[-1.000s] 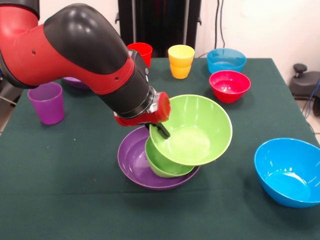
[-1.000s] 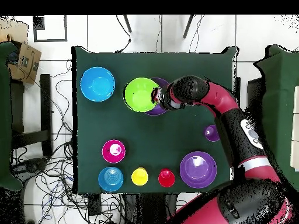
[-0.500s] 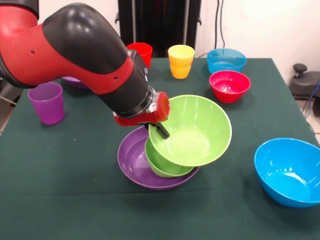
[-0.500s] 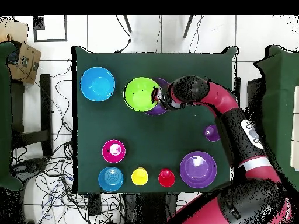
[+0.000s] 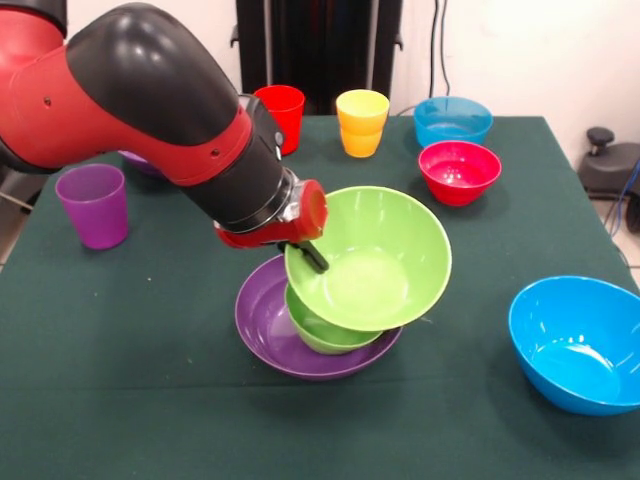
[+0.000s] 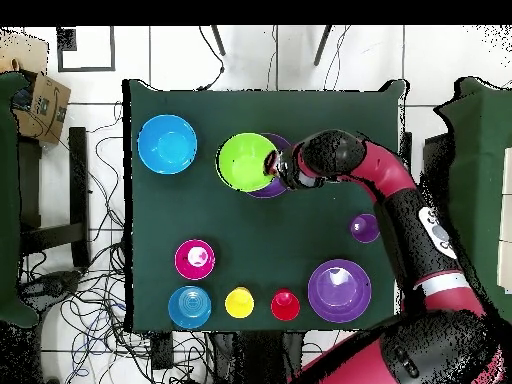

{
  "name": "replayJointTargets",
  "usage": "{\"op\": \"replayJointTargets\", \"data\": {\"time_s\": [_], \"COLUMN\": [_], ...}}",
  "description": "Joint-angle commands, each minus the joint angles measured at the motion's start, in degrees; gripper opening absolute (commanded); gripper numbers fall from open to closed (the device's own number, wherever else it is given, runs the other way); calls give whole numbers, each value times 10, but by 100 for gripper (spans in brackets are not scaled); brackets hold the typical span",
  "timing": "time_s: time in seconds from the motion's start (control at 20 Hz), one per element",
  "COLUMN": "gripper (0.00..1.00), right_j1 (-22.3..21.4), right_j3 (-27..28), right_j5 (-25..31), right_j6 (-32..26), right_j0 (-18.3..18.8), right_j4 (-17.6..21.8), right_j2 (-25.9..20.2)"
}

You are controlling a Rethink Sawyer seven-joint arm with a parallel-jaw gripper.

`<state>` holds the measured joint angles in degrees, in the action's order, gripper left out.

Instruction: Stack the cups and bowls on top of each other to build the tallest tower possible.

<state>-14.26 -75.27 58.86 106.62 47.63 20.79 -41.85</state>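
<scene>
Near the middle of the tabletop (image 5: 120, 400), the claw (image 5: 305, 250) is closed on the left rim of the lime green bowl (image 5: 375, 262), one finger showing inside the wall. That bowl sits tilted over a smaller green bowl (image 5: 320, 330), which rests in a purple bowl (image 5: 262, 325). The step in hand looks like seating the lime bowl on this low tower. Next it should be levelled and centred before the claw lets go, or it may slide off toward the blue bowl (image 5: 575, 345), which stands well apart. At the far edge wait the red cup (image 5: 282, 105), yellow cup (image 5: 362, 122), red bowl (image 5: 459, 171) and light blue bowl (image 5: 452, 120).
</scene>
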Motion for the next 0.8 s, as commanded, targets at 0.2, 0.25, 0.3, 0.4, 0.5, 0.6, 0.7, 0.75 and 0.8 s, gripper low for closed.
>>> {"op": "replayJointTargets", "data": {"time_s": [0.2, 0.25, 0.3, 0.4, 0.5, 0.6, 0.7, 0.75, 0.8], "gripper": [0, 0, 0, 0, 0, 0, 0, 0, 0], "right_j1": [3, 4, 4, 4, 2, 0, 1, 3, 4], "right_j3": [55, 57, 57, 57, 59, 61, 61, 62, 63], "right_j5": [69, 71, 71, 72, 78, 84, 84, 82, 80], "right_j6": [-211, -212, -213, -213, -214, -216, -216, -216, -217], "right_j0": [0, 0, 1, 2, 3, 4, 5, 5, 5], "right_j4": [45, 45, 46, 47, 47, 47, 49, 50, 51], "right_j2": [-9, -9, -9, -10, -12, -12, -12, -13, -13]}}
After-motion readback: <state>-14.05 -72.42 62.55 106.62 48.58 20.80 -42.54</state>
